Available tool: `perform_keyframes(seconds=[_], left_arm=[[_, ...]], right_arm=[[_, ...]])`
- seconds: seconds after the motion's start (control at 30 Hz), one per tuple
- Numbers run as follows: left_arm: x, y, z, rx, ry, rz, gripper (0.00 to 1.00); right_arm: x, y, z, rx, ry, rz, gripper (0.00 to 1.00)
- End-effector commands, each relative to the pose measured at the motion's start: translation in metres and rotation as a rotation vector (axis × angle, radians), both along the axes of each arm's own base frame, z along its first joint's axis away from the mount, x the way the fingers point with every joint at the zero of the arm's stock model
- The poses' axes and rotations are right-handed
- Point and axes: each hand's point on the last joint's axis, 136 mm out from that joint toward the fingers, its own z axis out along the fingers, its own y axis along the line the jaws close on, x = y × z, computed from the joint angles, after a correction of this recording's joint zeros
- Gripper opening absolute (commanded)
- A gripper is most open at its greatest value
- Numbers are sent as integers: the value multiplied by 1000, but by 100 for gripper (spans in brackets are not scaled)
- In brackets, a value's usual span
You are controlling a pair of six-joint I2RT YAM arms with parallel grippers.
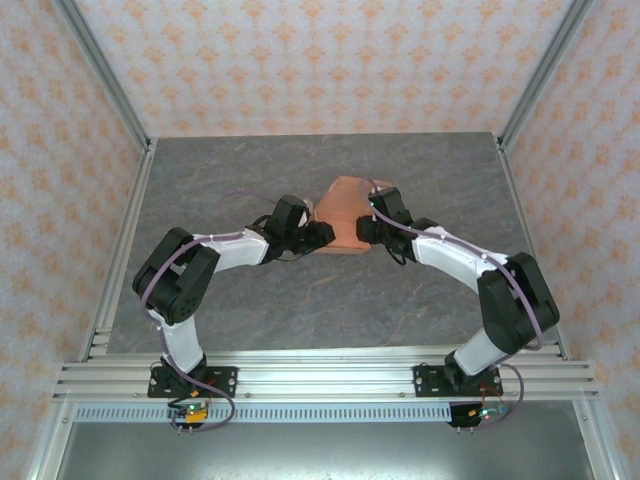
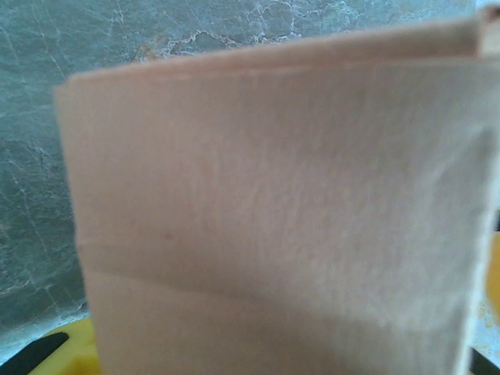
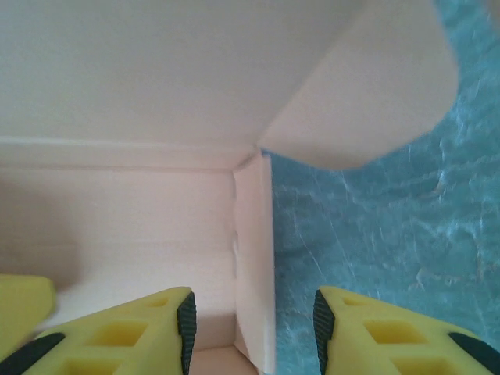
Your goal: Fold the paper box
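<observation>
The right gripper point(image 3: 254, 306) held its jaws apart, straddling one side wall of the paper box point(image 1: 345, 215), which sat at the centre of the worktop point(image 1: 250, 310). The left gripper point(image 1: 320, 234) was at the box's opposite side; its jaws were closed on the box wall.

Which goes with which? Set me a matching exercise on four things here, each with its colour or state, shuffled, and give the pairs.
Things:
1 paper box
2 table
3 right gripper
4 back wall

Descriptions:
A grey, marbled
B yellow fingers apart, a wall of the box between them
C salmon-orange, partly folded
D pale with an orange pattern

Pairs: 1-C, 2-A, 3-B, 4-D
</observation>
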Motion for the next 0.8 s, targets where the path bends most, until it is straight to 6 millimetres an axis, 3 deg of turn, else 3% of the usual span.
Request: perform_keyframes(seconds=[0.0, 0.47, 0.63, 0.77], left_arm=[[9, -9, 15, -30, -40, -13, 28], [7, -14, 9, -39, -16, -39, 28], [6, -13, 10, -28, -22, -44, 28], [6, -14, 9, -30, -22, -49, 28]], right_arm=[[-13, -7, -27, -70, 116, 29, 45], [-2, -14, -67, -187, 220, -2, 43], [1, -11, -72, -202, 243, -5, 42], [-4, -2, -65, -150, 282, 16, 42]])
